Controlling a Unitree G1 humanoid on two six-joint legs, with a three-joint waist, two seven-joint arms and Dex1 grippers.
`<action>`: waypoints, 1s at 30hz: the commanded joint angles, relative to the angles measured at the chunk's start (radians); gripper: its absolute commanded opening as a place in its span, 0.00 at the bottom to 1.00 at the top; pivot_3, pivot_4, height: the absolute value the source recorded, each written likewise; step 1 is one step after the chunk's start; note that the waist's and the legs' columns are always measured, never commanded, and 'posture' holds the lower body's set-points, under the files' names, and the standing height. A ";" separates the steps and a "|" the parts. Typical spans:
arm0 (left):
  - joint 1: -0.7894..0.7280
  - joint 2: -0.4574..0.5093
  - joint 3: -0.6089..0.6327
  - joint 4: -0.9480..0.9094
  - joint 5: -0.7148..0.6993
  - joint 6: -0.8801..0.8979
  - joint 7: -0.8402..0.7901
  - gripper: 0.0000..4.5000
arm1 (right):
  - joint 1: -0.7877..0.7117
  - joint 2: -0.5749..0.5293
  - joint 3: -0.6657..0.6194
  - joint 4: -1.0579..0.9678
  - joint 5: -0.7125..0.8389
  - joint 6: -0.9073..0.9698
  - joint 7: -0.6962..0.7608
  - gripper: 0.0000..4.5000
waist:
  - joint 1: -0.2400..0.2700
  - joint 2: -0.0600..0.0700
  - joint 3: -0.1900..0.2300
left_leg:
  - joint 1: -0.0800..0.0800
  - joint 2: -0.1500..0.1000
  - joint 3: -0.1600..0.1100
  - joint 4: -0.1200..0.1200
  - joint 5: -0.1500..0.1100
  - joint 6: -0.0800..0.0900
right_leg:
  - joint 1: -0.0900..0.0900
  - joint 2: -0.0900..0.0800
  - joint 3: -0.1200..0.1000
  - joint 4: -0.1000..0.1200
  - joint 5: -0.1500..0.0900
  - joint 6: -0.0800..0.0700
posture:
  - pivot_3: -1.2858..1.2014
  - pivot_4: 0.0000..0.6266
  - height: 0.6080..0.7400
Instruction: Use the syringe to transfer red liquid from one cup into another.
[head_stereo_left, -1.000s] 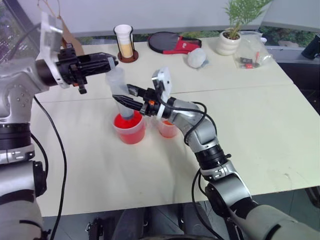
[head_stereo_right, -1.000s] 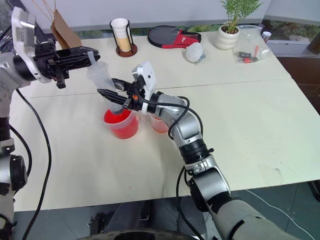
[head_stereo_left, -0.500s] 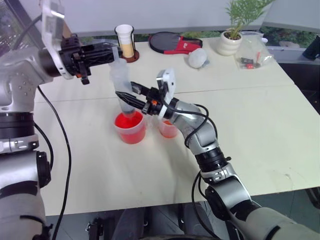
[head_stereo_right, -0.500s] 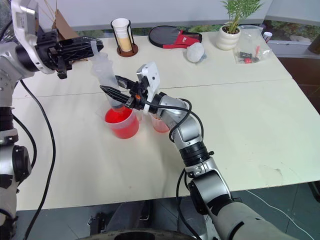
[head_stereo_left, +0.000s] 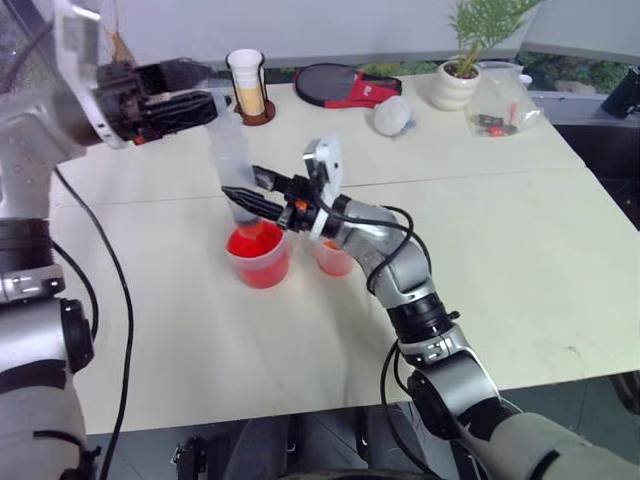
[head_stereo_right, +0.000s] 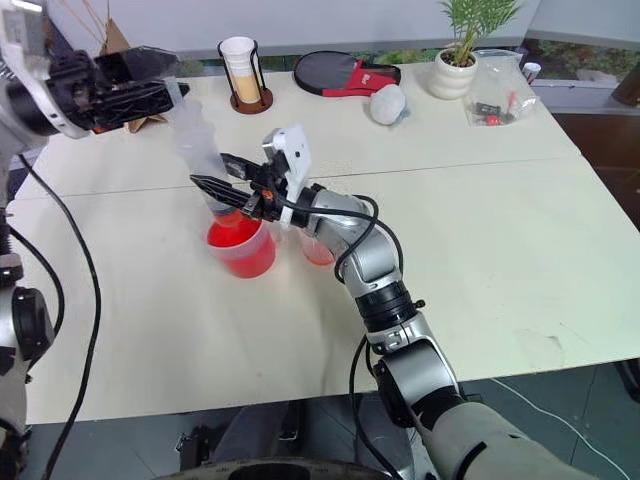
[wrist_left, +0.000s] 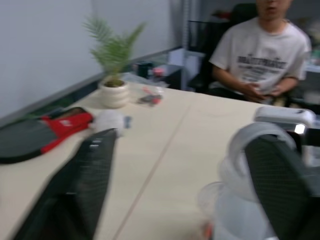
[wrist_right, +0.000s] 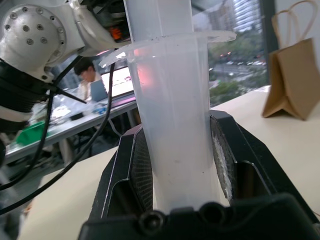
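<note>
The left gripper (head_stereo_left: 205, 95) has just spread its jaws off the plunger at upper left, while the right gripper (head_stereo_left: 240, 194) clamps the syringe (head_stereo_left: 232, 165) over the red beaker (head_stereo_left: 259, 257).

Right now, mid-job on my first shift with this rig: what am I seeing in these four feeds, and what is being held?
The two wide pictures come from the robot's head, looking down over its arms; the other two come from cameras on its wrists. The right gripper is shut on the syringe, seen close up in the right wrist view, with its tip over the larger red beaker. The smaller cup stands beside it on the table. The left gripper is open beside the plunger top. Farther back lie a paddle and a potted plant.
</note>
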 joint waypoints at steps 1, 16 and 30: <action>0.110 0.085 0.043 -0.070 -0.017 0.035 -0.060 0.88 | -0.067 0.005 -0.059 -0.131 0.082 0.070 -0.027 0.29 | -0.007 0.000 0.000 | 0.000 0.000 0.000 0.000 0.000 0.000 | 0.000 0.000 0.000 0.000 0.000 0.000 | 0.52 0.24 1.00; 0.339 0.051 0.205 -0.185 -0.127 0.089 0.076 0.88 | -0.167 -0.130 -0.303 -0.257 0.277 0.308 -0.185 0.29 | 0.026 -0.001 0.000 | 0.000 -0.001 -0.002 0.002 0.000 0.000 | 0.001 -0.001 0.000 -0.001 0.000 0.000 | 0.52 0.24 1.00; 0.002 -0.129 -0.026 -0.011 -0.055 -0.008 -0.013 0.88 | 0.127 -0.347 -0.290 -0.502 0.273 0.378 -0.216 0.29 | 0.038 -0.002 -0.001 | 0.000 -0.001 0.001 0.002 0.000 0.000 | 0.001 0.000 0.001 -0.001 0.000 0.000 | 0.52 0.24 1.00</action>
